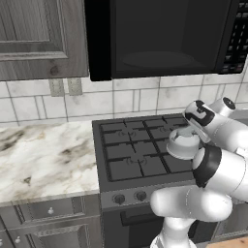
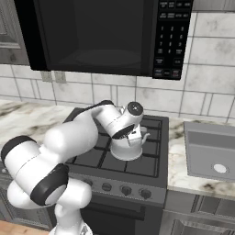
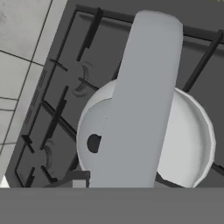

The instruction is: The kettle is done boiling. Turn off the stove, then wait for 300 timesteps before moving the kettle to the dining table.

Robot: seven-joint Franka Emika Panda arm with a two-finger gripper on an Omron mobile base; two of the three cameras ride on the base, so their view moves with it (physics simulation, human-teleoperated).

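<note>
The marble tabletop (image 1: 43,155) lies at the left in the left base view, with the stove (image 1: 131,150) just beside it. Two of the stove's round knobs (image 1: 130,197) are seen on its front below the grates. Further right, the kettle (image 1: 183,144) sits on the grates at the stove's right side, and the gripper (image 1: 196,127) is set directly over it.

In the right base view the kettle (image 2: 127,148) stands near the middle of the stove (image 2: 151,165), its short spout (image 2: 146,136) turned toward the sink (image 2: 209,153), which lies apart to the right. The gripper (image 2: 130,136) is lowered onto the kettle's top.

In the hand view the flat handle (image 3: 140,100) runs up the picture, very close to the camera, with the kettle's dome (image 3: 188,135) beneath it and the grates (image 3: 57,118) to the left.

Whether the jaws are clenched on the handle cannot be told, since the fingertips are hidden.

The step in hand is judged to be the grasp of the kettle. It is done well if the handle is kept centred between the jaws and taken across its narrow width. The lift should be made straight up, so that the base is cleared of the grates before any sideways travel.
</note>
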